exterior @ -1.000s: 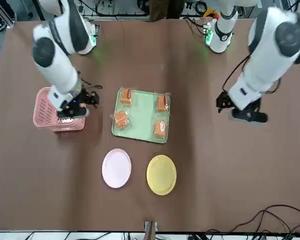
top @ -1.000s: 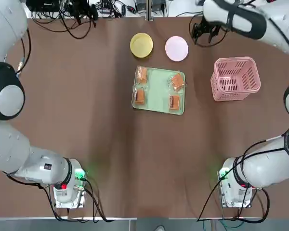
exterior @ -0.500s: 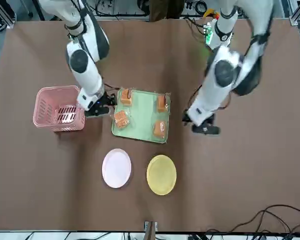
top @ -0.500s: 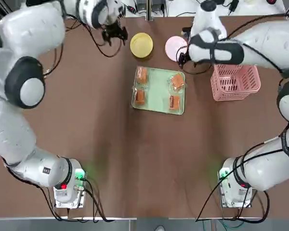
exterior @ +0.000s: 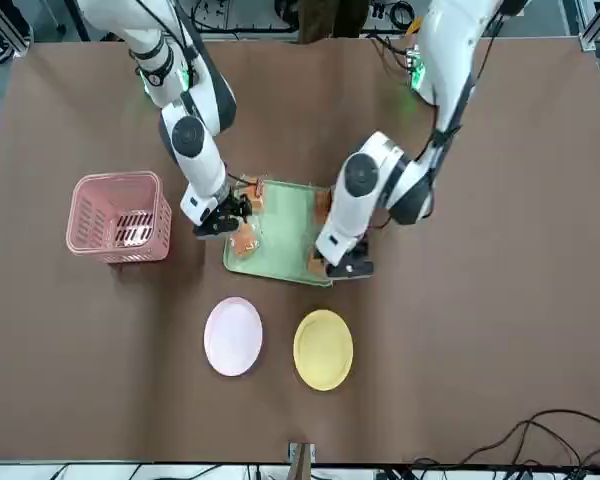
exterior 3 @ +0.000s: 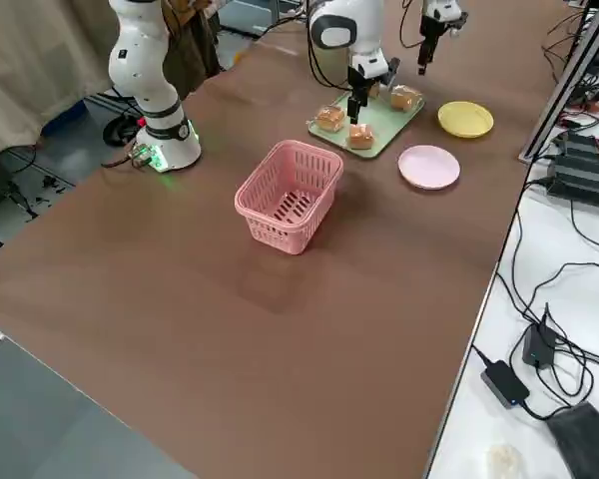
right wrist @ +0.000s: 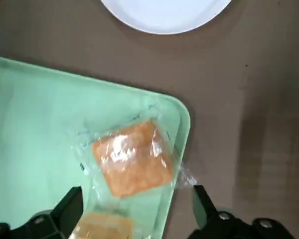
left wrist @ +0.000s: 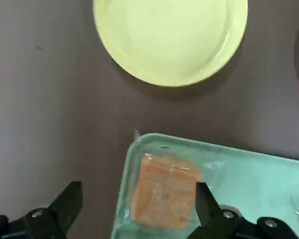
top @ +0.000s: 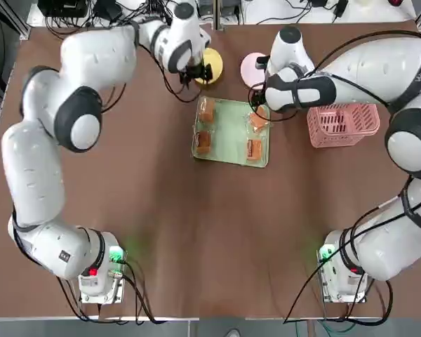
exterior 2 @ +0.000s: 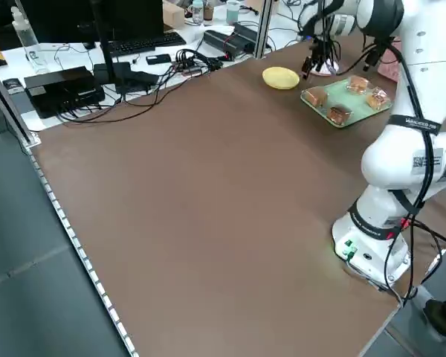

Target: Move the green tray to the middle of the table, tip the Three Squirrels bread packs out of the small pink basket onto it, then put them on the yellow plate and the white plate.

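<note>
The green tray [top: 231,133] lies mid-table with several bread packs [top: 204,140] on it. My left gripper [left wrist: 138,193] hovers open over the pack [left wrist: 164,191] in the tray's far left corner, just short of the yellow plate [left wrist: 169,35]. My right gripper [right wrist: 137,198] hangs open above the far right pack [right wrist: 134,162], near the white plate [right wrist: 164,12]. In the front view the left gripper [exterior: 346,266] and right gripper [exterior: 223,222] flank the tray. The pink basket [top: 342,123] stands upright to the right, with nothing seen inside.
The yellow plate [top: 212,63] and white plate [top: 251,69] sit side by side just beyond the tray, both bare and partly covered by the arms. Cables and equipment [exterior 2: 126,71] lie past the table's far edge. Bare brown table [top: 210,232] stretches toward the arm bases.
Both arms swung in toward the tray. The left gripper moved from left of the yellow plate to the tray's far left pack; the right gripper came down over the far right pack.
</note>
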### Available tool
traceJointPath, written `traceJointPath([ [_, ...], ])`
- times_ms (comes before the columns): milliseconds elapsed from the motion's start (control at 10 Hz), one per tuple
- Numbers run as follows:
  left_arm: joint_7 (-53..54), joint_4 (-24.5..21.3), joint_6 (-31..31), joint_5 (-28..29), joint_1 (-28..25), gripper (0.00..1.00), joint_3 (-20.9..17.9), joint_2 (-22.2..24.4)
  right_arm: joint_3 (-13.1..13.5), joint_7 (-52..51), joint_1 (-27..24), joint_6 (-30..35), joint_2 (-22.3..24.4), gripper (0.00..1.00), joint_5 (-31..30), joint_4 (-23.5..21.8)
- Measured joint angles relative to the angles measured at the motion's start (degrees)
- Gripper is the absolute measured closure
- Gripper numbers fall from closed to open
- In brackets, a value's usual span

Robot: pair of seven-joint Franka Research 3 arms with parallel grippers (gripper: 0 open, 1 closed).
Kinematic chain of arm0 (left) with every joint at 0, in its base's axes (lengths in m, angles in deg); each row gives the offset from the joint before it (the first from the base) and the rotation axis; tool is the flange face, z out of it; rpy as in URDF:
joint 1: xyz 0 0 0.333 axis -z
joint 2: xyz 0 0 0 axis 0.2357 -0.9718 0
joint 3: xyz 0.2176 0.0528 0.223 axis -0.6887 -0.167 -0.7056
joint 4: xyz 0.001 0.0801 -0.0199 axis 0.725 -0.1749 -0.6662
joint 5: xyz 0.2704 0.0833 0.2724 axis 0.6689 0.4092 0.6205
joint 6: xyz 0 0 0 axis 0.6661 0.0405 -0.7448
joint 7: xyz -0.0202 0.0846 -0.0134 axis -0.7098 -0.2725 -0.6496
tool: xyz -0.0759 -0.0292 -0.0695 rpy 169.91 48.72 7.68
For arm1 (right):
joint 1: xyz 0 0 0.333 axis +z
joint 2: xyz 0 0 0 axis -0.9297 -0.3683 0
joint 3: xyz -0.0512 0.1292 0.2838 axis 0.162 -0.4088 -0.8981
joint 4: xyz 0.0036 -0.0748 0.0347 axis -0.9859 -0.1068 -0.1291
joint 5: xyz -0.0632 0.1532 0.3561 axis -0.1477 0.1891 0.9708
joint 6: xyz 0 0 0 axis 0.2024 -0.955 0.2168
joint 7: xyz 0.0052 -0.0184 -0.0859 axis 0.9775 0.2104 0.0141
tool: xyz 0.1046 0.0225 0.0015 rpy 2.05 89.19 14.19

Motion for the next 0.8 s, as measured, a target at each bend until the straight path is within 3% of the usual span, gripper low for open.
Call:
traceJointPath([
  [300, -1.4, 1.9, 1.3, 1.4, 2.4, 0.00, -0.1, -4.6, 0.4, 0.0, 0.0, -1.3, -2.3, 0.02, -0.1, 0.8],
  [800, -1.3, 1.6, 1.2, 2.8, 2.9, 0.00, 0.0, -6.0, 0.2, -0.1, 1.6, -4.7, -6.4, 0.01, -1.0, 1.5],
])
